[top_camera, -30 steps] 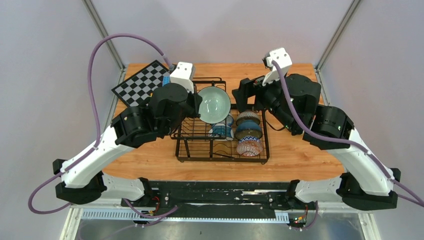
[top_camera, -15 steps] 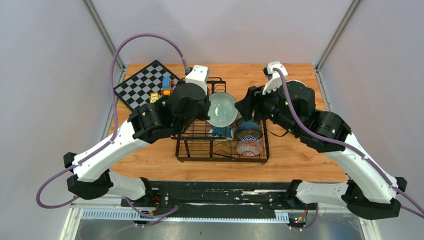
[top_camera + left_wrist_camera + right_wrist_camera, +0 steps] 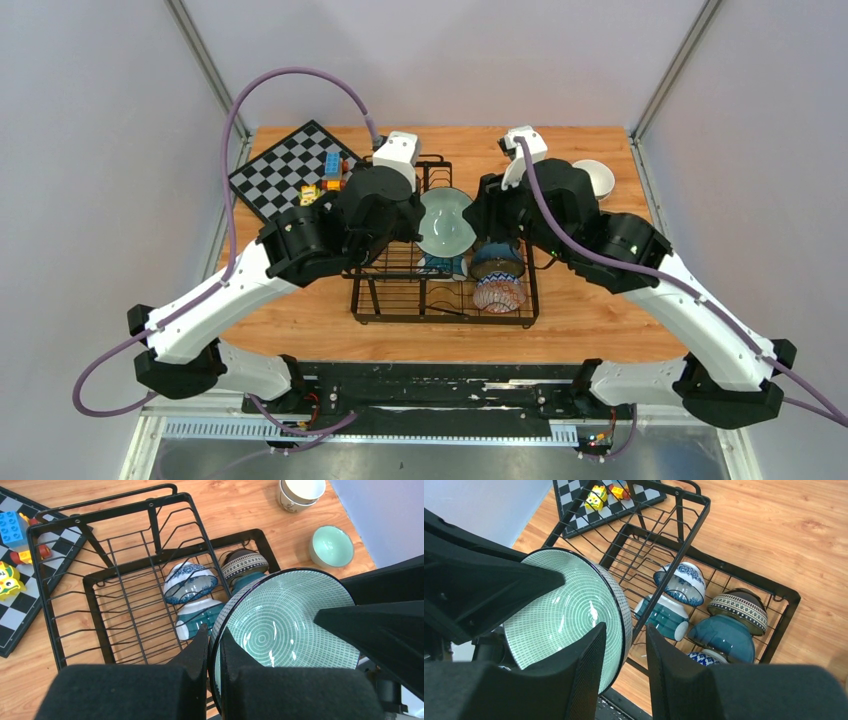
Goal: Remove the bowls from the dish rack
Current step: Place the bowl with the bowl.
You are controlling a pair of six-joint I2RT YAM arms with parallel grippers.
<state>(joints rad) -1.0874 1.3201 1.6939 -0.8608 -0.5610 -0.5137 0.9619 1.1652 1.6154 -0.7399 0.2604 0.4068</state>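
Overhead, the chessboard (image 3: pixel 280 170) and toy blocks (image 3: pixel 328 175) lay far left, the board's near corner hidden behind the left arm. The left gripper (image 3: pixel 214 630) was clenched on the rim of the mint green bowl (image 3: pixel 285 625), held on edge over the dish rack (image 3: pixel 445 318). From above, the left fingertips were hidden. The right gripper (image 3: pixel 625 627) straddled the opposite rim, with a gap beside its outer finger, so it was not clamped. The wrist views showed a blue-white patterned bowl (image 3: pixel 680 582) and a teal bowl (image 3: pixel 664 617) lying in the rack. Bare wood lay to the right, with a cream stack (image 3: pixel 300 492) cut by the frame and a small mint bowl (image 3: pixel 331 545).
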